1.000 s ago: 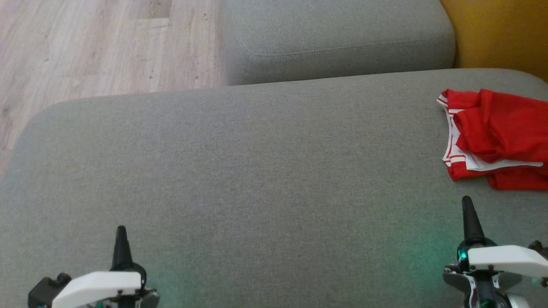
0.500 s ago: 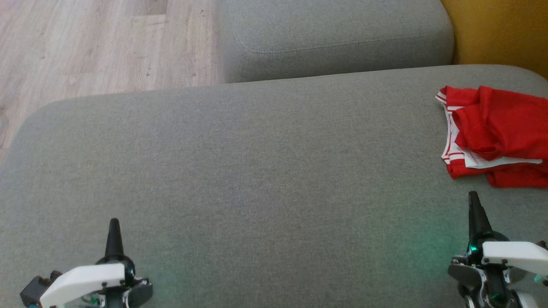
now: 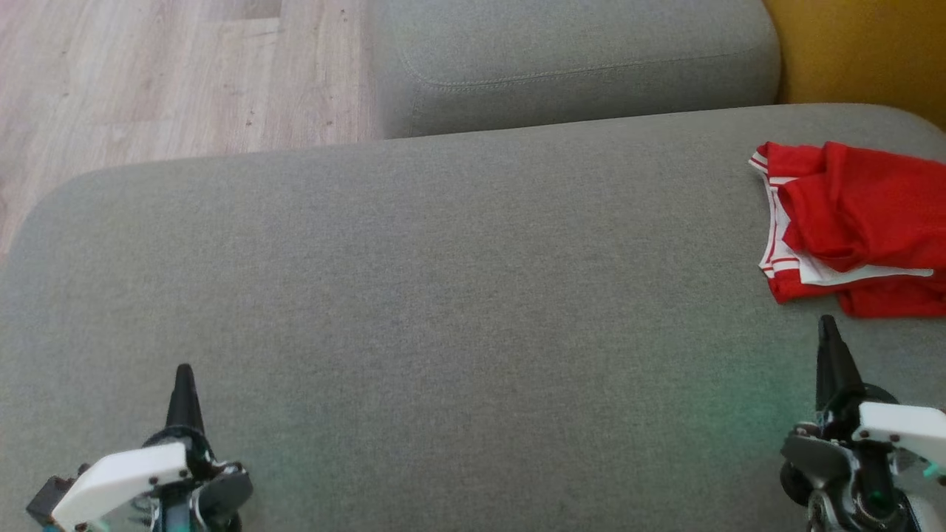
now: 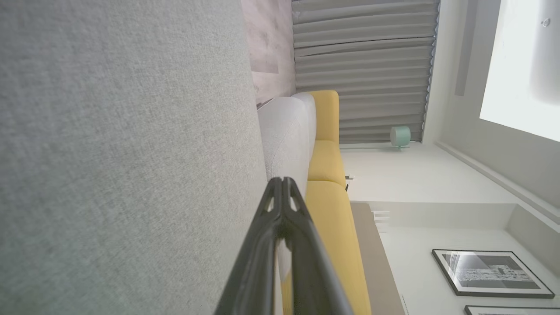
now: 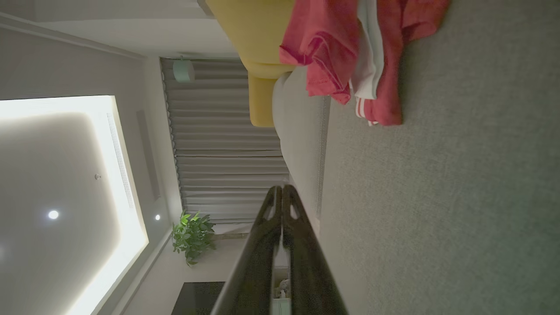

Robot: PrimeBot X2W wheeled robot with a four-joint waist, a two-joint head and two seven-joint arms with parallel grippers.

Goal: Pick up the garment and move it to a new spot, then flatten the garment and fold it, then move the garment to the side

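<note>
Head view: one red garment (image 3: 861, 210); left jaws and right jaws, two pairs, pressed together.

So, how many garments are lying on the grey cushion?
1. A folded red garment with white trim lies at the far right of the grey cushion, just ahead of the right gripper. It runs past the head view's edge, so more could be hidden there.

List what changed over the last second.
The head camera shifted, so the whole scene slid up the view. The left gripper and right gripper edged forward and slightly apart, both shut, holding nothing. The red garment stays folded on the grey sofa cushion, untouched.
</note>
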